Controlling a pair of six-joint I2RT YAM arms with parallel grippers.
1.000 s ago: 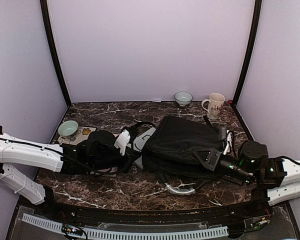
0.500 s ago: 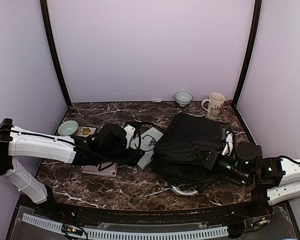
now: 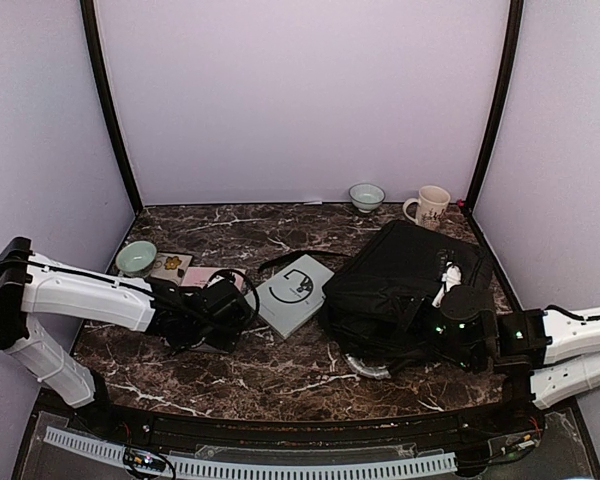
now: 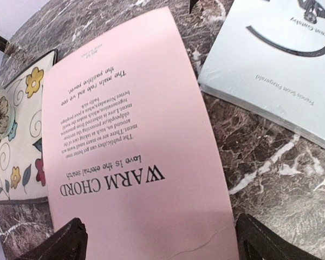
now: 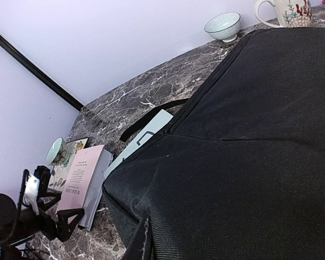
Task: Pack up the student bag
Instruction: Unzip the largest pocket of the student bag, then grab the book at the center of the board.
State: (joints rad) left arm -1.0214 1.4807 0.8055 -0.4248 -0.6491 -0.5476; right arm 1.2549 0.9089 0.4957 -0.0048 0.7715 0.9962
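Note:
The student bag (image 3: 405,280) is a large black soft bag lying at the right of the table, and it fills the right wrist view (image 5: 249,151). My right gripper (image 3: 427,327) is shut on a fold of fabric at its near edge; its fingers are hidden in its own view. A pale blue book (image 3: 295,293) lies flat just left of the bag. Left of that is a pink book (image 4: 135,141) titled "WARM CHORD". My left gripper (image 4: 160,250) stands open over the pink book's near end, one fingertip (image 4: 65,246) on each side, holding nothing.
A floral tile (image 4: 16,135) and a teal bowl (image 3: 136,257) sit left of the pink book. A second bowl (image 3: 367,196) and a mug (image 3: 427,208) stand by the back wall. The bag's strap (image 3: 280,262) trails leftward behind the pale book. A curved grey piece (image 3: 365,368) lies in front of the bag.
My left gripper opened, let go and drew back left to the pink book. The right gripper dragged the bag rightward, uncovering the pale blue book.

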